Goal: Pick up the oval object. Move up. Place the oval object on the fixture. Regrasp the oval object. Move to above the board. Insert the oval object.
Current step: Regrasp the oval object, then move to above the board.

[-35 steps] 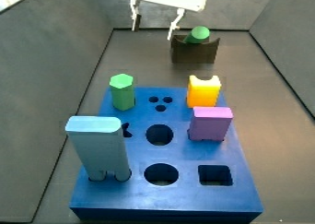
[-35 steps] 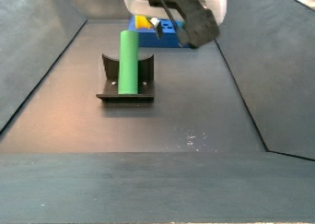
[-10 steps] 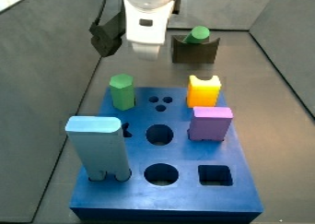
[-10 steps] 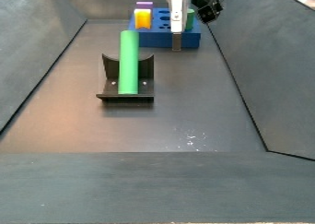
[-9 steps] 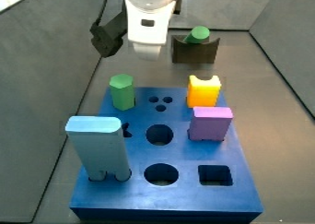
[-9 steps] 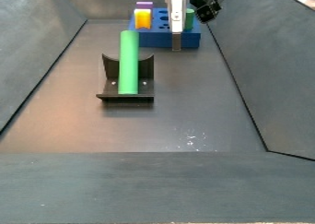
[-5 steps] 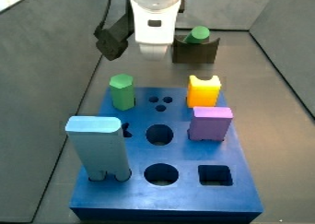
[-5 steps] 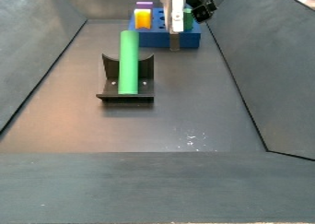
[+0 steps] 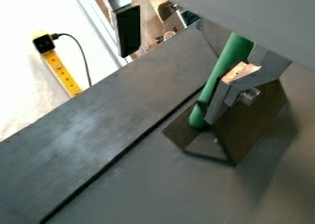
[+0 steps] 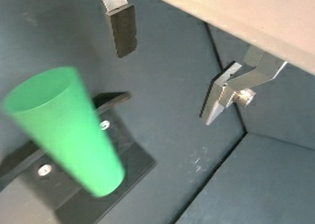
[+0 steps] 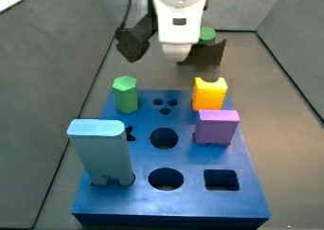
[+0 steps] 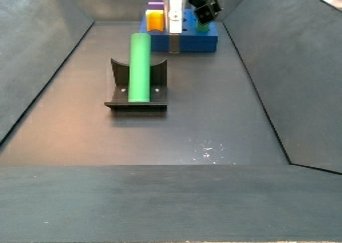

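Gripper [image 11: 179, 50], formerly left of the fixture [image 11: 207, 53], now overlaps its left edge in a side view, nearer the oval object [image 12: 139, 65]; jaws spread.

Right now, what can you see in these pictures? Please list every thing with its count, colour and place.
oval object: 1, green, resting in the fixture
fixture: 1, dark, on the floor away from the board
board: 1, blue, on the floor, with several open holes
hexagonal peg: 1, light green, standing in the board
tall block: 1, light blue, on the board
notched block: 1, yellow, on the board
square block: 1, purple, on the board
gripper: 1, silver fingers spread apart and holding nothing, beside the oval object
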Robot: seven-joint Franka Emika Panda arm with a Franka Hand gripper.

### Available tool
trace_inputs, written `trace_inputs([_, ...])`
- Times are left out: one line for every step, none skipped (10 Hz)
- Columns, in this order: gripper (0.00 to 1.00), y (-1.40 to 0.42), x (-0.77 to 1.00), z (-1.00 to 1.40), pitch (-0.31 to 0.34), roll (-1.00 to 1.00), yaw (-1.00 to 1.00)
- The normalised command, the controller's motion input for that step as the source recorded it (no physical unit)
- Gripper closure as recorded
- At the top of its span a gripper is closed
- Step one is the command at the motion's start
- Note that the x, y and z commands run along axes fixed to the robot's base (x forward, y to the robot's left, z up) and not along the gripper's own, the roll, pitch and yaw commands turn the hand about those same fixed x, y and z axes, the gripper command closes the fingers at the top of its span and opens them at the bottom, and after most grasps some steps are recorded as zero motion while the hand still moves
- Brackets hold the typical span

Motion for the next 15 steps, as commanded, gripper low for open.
trace_inputs([0.0,-0.01,1.0,-0.04,0.001,0.08,-0.05])
trace_inputs([0.0,-0.01,1.0,-0.05,0.037,0.08,-0.06])
trace_inputs([0.0,-0.01,1.0,-0.04,0.06,0.07,-0.05])
trace_inputs([0.0,-0.01,0.93,-0.04,0.089,0.08,-0.04])
trace_inputs([0.0,-0.01,0.87,-0.04,0.099,0.08,-0.03])
trace_inputs([0.0,-0.01,0.75,-0.03,0.118,0.08,-0.01])
trace_inputs([0.0,-0.01,0.67,-0.03,0.129,0.09,0.01])
trace_inputs([0.0,-0.01,0.56,-0.03,0.138,0.1,0.03])
trace_inputs([0.0,-0.01,0.49,-0.03,0.145,0.11,0.05])
trace_inputs([0.0,-0.01,0.4,-0.03,0.146,0.11,0.06])
trace_inputs([0.0,-0.02,0.36,-0.02,0.146,0.11,0.07])
trace_inputs([0.0,-0.02,0.28,-0.03,0.146,0.1,0.09])
trace_inputs([0.0,-0.02,0.22,-0.02,0.143,0.1,0.09])
trace_inputs([1.0,0.0,0.0,0.0,0.0,0.0,0.0])
trace_inputs([1.0,-0.17,0.04,1.0,-0.266,-0.04,0.04])
